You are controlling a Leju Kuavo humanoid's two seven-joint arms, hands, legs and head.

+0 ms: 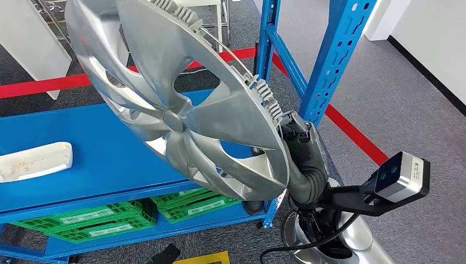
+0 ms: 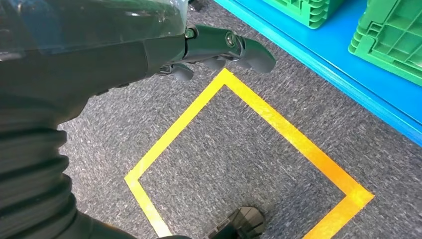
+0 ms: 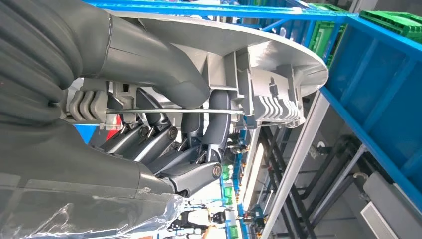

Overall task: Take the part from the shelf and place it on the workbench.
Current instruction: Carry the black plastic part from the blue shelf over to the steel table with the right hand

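The right hand holds 1 silver wheel cover by its rim, up in the air in front of the blue shelf. In the head view the cover is tilted, its spoked face turned toward 7 o'clock, and the grip sits at about 4 o'clock on its edge. In the right wrist view the thick grey thumb lies along one side of the rim and the darker fingers curl against the other side, next to the ribbed clips and the thin wire ring that runs round the back of the cover. So the fingers are closed in a clamp on the rim.

The left hand hangs low over grey carpet, above 1 square of yellow floor tape. Its dark fingers are stretched out close together and hold nothing.

On the blue shelf board, at 9 o'clock from the cover, lies 1 white flat part. On the level below stand 2 stacks of green plastic crates, side by side. 2 blue uprights rise at 1 o'clock from the cover. 1 line of red floor tape runs behind them across the carpet. A black-and-silver camera sits on a bracket at the right wrist, at 4 o'clock from the cover.
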